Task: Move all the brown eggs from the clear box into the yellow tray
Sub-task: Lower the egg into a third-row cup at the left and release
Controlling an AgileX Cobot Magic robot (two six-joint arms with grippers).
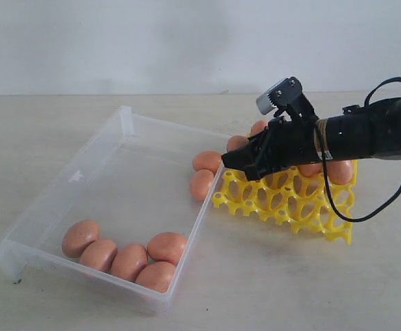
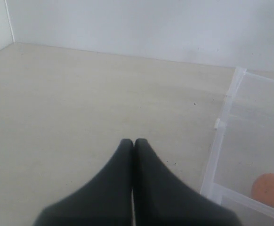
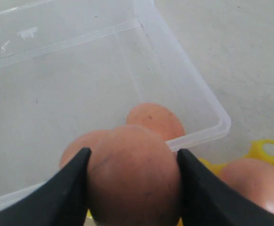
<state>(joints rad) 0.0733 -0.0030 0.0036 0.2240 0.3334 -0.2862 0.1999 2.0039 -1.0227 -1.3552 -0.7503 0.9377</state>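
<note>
The clear box [image 1: 69, 183] lies left of the yellow tray [image 1: 324, 224]. Several brown eggs [image 1: 128, 258] cluster in its near corner, and two more [image 1: 204, 172] rest against its right wall. My right gripper [image 1: 236, 160] hovers over the tray's left end, beside the box wall, shut on a brown egg [image 3: 133, 174] held between both fingers. Other eggs [image 1: 340, 171] sit in the tray's far cups, partly hidden by the arm. My left gripper [image 2: 133, 141] is shut and empty over bare table, left of the box [image 2: 221, 136]; it is out of the exterior view.
The box rests tilted, with its right edge beside the tray. One egg [image 2: 271, 188] shows through the box corner in the left wrist view. A black cable [image 1: 366, 214] hangs from the right arm over the tray. A white wall stands behind the table.
</note>
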